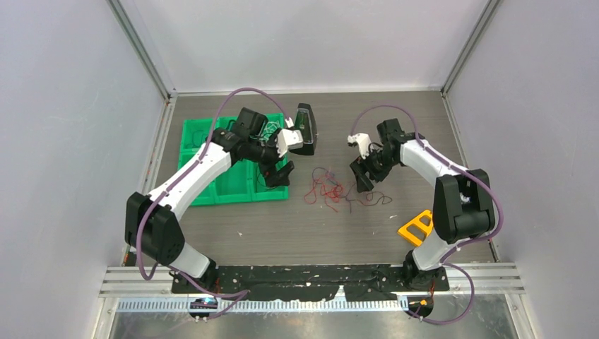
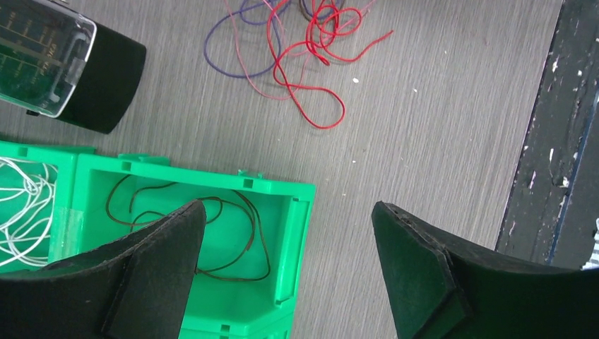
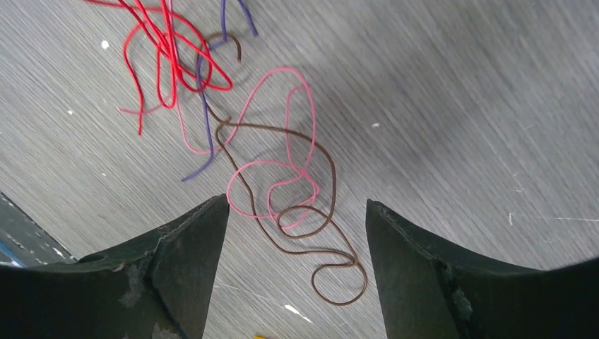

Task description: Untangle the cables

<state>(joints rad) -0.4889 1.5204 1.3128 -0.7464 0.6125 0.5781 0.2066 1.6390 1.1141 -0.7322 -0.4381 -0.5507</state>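
Note:
The cables (image 1: 340, 191) lie in a loose tangle on the table between both arms. In the right wrist view a brown cable (image 3: 312, 244) and a pink cable (image 3: 282, 169) loop directly under my open right gripper (image 3: 297, 201). Red cable (image 3: 169, 63) and purple cable (image 3: 205, 106) lie beyond them. My left gripper (image 2: 289, 208) is open and holds nothing. It hovers over the right edge of the green tray (image 2: 300, 212). One tray compartment holds a dark brown cable (image 2: 247, 233), and another holds white cables (image 2: 25, 205). Red loops (image 2: 311, 70) lie on the table further out.
A black box with a clear lid (image 1: 305, 129) stands behind the tangle, next to the green tray (image 1: 212, 191). A yellow plastic piece (image 1: 417, 226) lies near the right arm's base. Grey walls enclose the table on three sides.

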